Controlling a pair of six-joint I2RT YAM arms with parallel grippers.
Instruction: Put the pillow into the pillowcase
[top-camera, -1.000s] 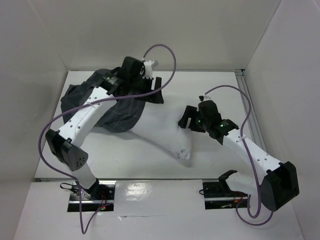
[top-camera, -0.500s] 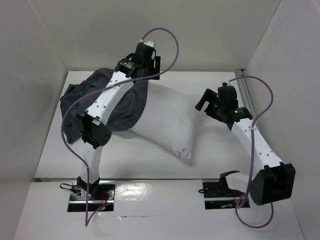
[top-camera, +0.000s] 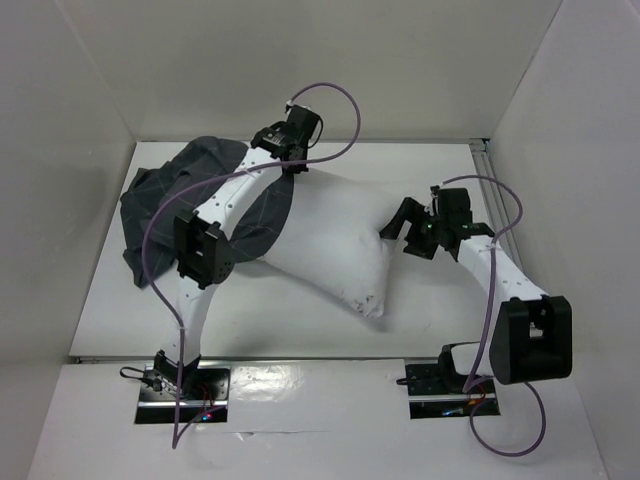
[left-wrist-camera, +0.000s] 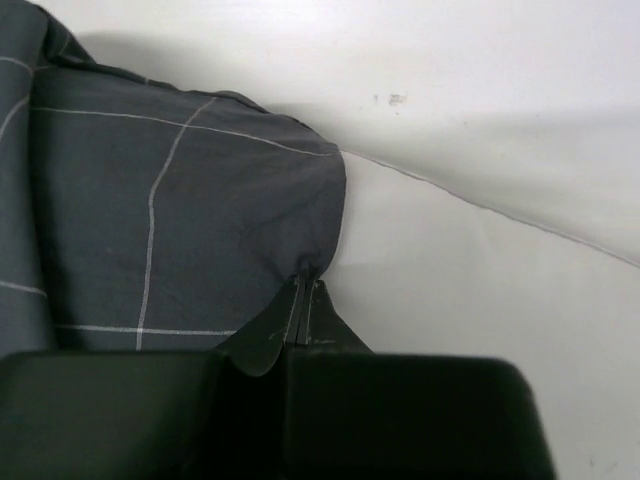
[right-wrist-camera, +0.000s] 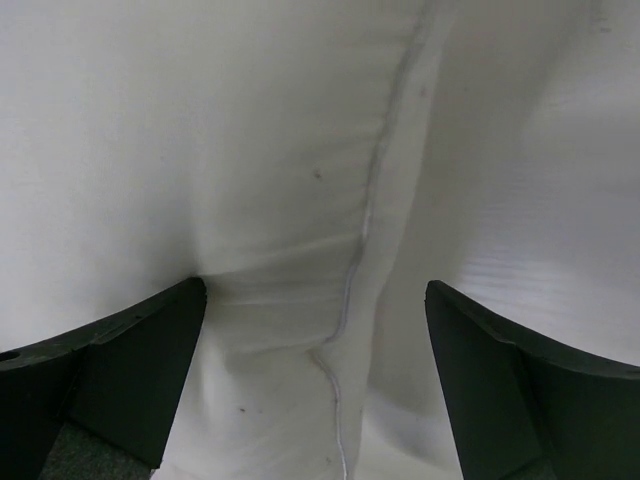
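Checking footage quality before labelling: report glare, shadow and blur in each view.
Top external: sharp, evenly lit, glare on the glossy near ledge. Left wrist: pillowcase grid crisp, the left gripper a dark blurred mass, soft shadow along the top. Right wrist: pillow seam sharp, right gripper dark and soft-edged.

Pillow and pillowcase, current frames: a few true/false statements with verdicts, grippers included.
1. The left gripper is shut on the pillowcase edge. True.
2. The right gripper is shut on the pillow. False: it is open, straddling the pillow's seam.
3. The pillow is fully inside the pillowcase. False: most of it lies bare, to the right of the pillowcase in the top view.
4. The pillowcase is dark grey with a thin light grid. True.
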